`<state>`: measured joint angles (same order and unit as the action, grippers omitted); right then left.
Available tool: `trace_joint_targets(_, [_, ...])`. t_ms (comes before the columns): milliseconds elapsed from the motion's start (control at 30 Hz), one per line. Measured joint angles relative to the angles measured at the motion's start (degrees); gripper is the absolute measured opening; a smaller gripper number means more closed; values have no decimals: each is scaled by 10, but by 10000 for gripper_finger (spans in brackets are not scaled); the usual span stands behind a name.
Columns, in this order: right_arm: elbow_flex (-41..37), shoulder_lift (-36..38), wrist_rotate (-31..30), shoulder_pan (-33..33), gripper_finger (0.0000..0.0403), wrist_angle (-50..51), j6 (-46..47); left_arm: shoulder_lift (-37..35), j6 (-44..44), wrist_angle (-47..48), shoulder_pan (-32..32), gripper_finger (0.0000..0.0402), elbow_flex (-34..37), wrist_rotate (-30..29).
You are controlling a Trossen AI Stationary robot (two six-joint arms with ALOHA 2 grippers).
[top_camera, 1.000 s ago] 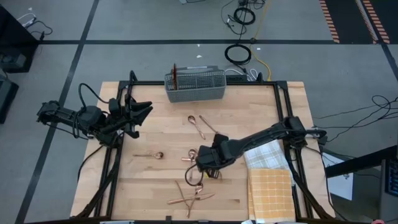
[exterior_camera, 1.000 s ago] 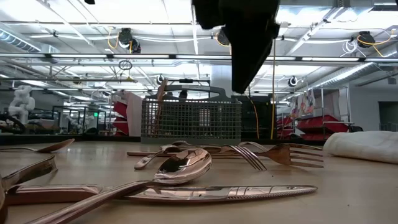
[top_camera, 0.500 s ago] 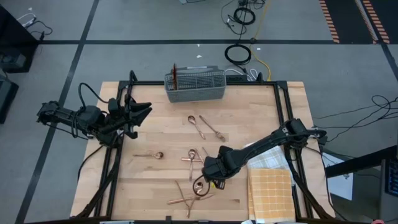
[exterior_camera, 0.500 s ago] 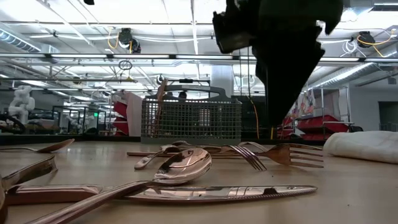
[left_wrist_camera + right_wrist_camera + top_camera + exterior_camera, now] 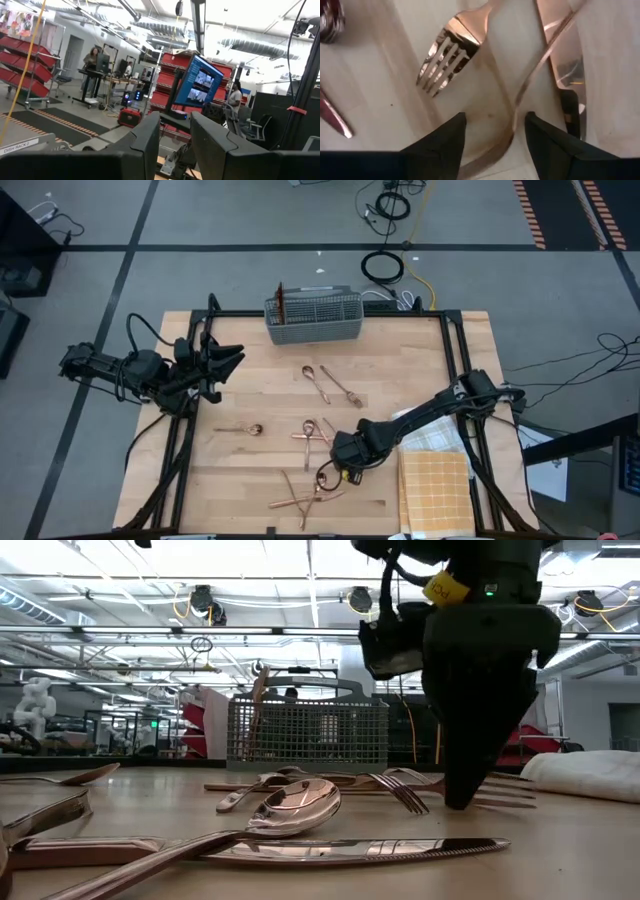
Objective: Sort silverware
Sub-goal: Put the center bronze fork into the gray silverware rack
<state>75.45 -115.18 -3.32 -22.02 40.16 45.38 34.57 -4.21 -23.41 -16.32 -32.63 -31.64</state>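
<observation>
Nearest the table's front edge, a crossed heap of thin rose-gold silverware (image 5: pixel 305 495) lies on the pale wooden table (image 5: pixel 250 470). Just behind it the right gripper (image 5: pixel 340 472) is down at the wood, its two dark fingers (image 5: pixel 442 142) spread apart around the slim curved handle of a copper fork (image 5: pixel 532 95), not clenched on it; another copper fork (image 5: pixel 447 55) lies beside. Farther back, more copper pieces (image 5: pixel 325 385) are scattered mid-table. At the far edge stands a grey mesh caddy (image 5: pixel 313 318). The left gripper (image 5: pixel 232 358) waits above the table's left side, fingers parted and empty.
</observation>
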Motion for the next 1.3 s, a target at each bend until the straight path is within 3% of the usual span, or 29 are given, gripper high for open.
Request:
trace_joint_targets(100, [-3,0,-3,0,121,1,3,0,0,0,0,114,0,0])
trace_joint_targets(200, [-4,0,4,1,35,4,7,0,0,0,0,114,0,0])
trace_joint_targets(267, [-4,0,12,1,12,5,17,0,0,0,0,114,0,0])
trace_joint_targets(533, [-8,21,2,-6,1,46,71,0,1,0,0,114,0,0])
trace_joint_targets(867, [-7,129,-85,-5,0,106,126,0,1,1,0,114,0,0])
trace_joint_targets(967, [15,186,-150,10,0,188,121,0,1,2,0,114,0,0])
trace_joint_targets(1133, [100,259,-285,100,0,375,10,0,1,4,0,114,0,0])
trace_joint_targets(1300, [220,265,-383,241,0,448,-224,0,1,4,0,114,0,0])
